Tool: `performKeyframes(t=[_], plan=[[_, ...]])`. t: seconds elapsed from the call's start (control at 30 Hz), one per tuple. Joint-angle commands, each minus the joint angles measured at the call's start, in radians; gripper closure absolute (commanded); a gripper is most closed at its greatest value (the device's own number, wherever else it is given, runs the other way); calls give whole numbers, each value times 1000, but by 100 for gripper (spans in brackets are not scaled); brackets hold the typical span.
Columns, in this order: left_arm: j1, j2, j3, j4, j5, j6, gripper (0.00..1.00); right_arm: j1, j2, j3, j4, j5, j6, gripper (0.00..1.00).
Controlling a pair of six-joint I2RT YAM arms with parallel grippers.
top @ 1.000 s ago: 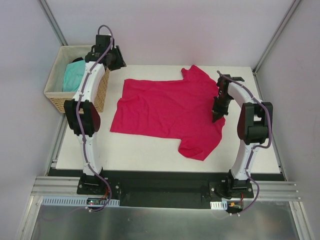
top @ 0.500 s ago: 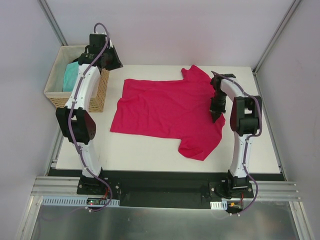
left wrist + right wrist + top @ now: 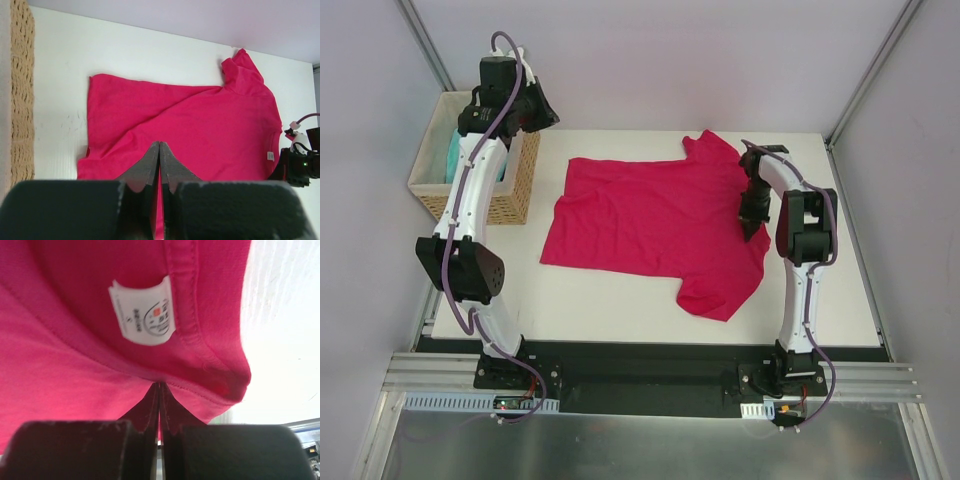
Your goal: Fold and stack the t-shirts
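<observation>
Pinching the collar [image 3: 186, 315] of the pink t-shirt [image 3: 650, 215] with the right gripper [image 3: 159, 386], clamped on fabric.
Spread flat on the table [image 3: 620, 312], long axis left to right, hem toward the left gripper [image 3: 159, 145], pressed together empty, high by the basket [image 3: 516, 190] with the turquoise t-shirt [image 3: 452, 162].

1. We see the left arm [image 3: 468, 205] and the right arm [image 3: 798, 300], each built of curved white links joined by rounded black housings.
2. A purple cable [image 3: 480, 150] runs along each arm.
3. The fingers [image 3: 147, 167] are dark grey, wedge-shaped and scuffed.
</observation>
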Motion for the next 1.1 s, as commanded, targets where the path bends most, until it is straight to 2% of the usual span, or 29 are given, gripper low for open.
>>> performKeyframes(t=[0.0,0.5,0.93,1.07], plan=[[-8,-21,15,2,25,-21,100,-35,10,0,-50,15,-18,99],[-8,-41,61,2,47,-48,100,-112,16,-41,-64,59,-73,99],[-23,-119,55,1,151,-116,100,-110,135,187,-104,90,-76,99],[-29,-153,46,0,160,-119,100,-130,158,221,-99,50,-64,99]])
